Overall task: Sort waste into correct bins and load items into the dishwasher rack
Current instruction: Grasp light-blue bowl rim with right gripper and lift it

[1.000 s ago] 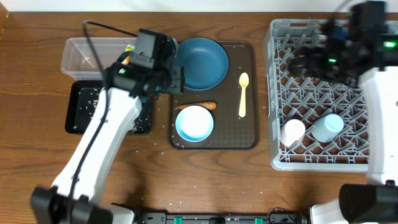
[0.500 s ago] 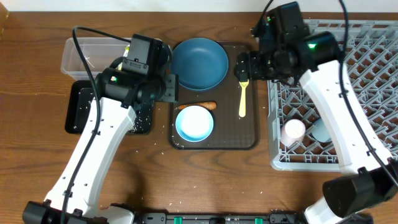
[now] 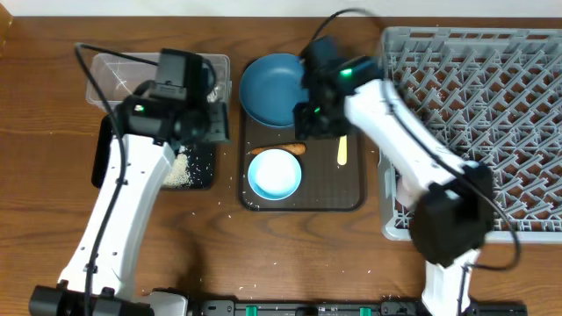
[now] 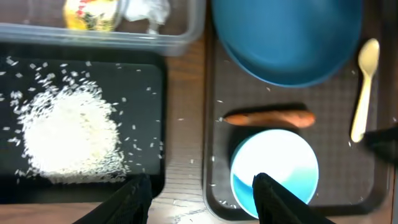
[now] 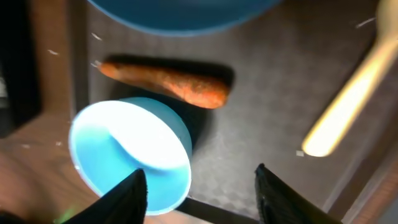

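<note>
My left gripper [image 3: 218, 123] [image 4: 202, 199] is open and empty, above the gap between the black tray [image 3: 200, 175] [image 4: 146, 81] and the serving tray. A heap of rice [image 3: 180, 168] [image 4: 68, 134] lies in the black tray. The wrapper [image 4: 93, 12] lies in the clear tub [image 3: 114, 75] [image 4: 124, 34]. My right gripper [image 3: 318, 121] [image 5: 199, 199] is open and empty above the carrot [image 3: 285, 149] [image 4: 268, 117] [image 5: 168, 81] and the small pale blue bowl [image 3: 275, 174] [image 4: 277, 165] [image 5: 130, 155]. The dark blue bowl [image 3: 268, 88] [image 4: 286, 37] and yellow spoon [image 3: 342, 151] [image 4: 364, 87] [image 5: 348, 106] lie nearby. My right arm hides the cups.
The bowls, carrot and spoon sit on a dark brown serving tray [image 3: 303, 200]. The grey dishwasher rack [image 3: 474, 114] fills the right side. Loose rice grains lie scattered on the wood around the black tray.
My right arm has swung left from the rack to over the serving tray. My left arm has drawn back to the left, uncovering the rice heap in the black tray.
</note>
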Action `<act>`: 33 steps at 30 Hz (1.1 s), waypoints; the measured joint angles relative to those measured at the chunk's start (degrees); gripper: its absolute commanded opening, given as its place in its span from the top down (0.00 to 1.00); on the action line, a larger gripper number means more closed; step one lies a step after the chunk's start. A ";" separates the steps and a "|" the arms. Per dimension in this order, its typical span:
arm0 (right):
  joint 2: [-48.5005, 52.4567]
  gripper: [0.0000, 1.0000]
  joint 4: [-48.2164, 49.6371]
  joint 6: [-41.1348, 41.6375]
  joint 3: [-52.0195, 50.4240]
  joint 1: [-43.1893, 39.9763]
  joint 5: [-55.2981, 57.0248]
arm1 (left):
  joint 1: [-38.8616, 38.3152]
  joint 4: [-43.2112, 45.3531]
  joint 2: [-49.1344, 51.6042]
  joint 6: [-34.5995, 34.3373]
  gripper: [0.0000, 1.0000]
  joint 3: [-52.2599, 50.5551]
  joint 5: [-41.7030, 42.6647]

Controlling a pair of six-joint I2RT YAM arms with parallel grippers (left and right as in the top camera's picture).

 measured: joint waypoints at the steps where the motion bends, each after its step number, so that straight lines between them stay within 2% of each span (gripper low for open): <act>1: 1.51 0.54 -0.15 0.28 -0.02 0.59 -0.11 | 1.01 0.02 0.00 -0.15 0.44 0.00 -0.09; 3: 3.76 0.55 -0.20 0.79 -0.02 1.57 -0.26 | 2.73 0.04 0.00 -0.17 0.44 0.00 -0.13; 9: 7.65 0.70 -0.26 1.44 -0.07 3.65 -0.68 | 6.03 0.02 0.00 -0.17 0.44 0.00 -0.15; 14: 7.85 0.74 0.24 1.90 -0.92 4.63 -0.96 | 6.25 0.04 0.00 -0.20 0.44 0.00 -0.15; 17: 7.85 0.84 1.55 2.05 -3.37 4.90 -1.05 | 6.25 0.04 0.00 -0.17 0.44 0.00 -0.13; 19: 7.85 0.97 2.21 2.34 -4.70 4.90 -1.11 | 6.25 0.02 0.00 -0.17 0.44 0.00 -0.15; 20: 7.85 0.99 2.45 2.47 -5.46 4.90 -1.11 | 6.25 0.04 0.00 -0.17 0.44 0.00 -0.13; 29: 7.37 0.99 1.99 2.71 -6.60 4.31 -1.18 | 6.25 0.04 0.09 -0.17 0.44 0.00 -0.15; 33: 3.76 0.99 -0.66 2.60 -6.62 1.95 0.48 | 6.25 0.07 0.09 -0.17 0.44 0.00 -0.15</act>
